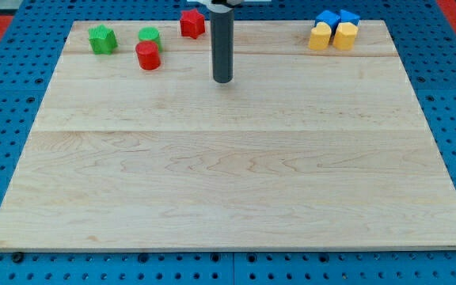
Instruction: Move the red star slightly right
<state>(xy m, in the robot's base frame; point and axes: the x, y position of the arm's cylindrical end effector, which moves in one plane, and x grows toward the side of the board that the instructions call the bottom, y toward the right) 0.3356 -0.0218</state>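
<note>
The red star (192,23) sits near the board's top edge, left of centre. My tip (223,80) rests on the board below and to the right of the red star, a clear gap apart from it. The dark rod rises straight up from the tip and passes just right of the star. A red cylinder (148,55) stands below and left of the star. A green cylinder (150,36) is just above the red cylinder. A green star (101,39) lies at the top left.
Two blue blocks (337,18) and two yellow blocks (332,36) cluster at the top right of the wooden board (228,174). A blue pegboard surface (6,142) surrounds the board.
</note>
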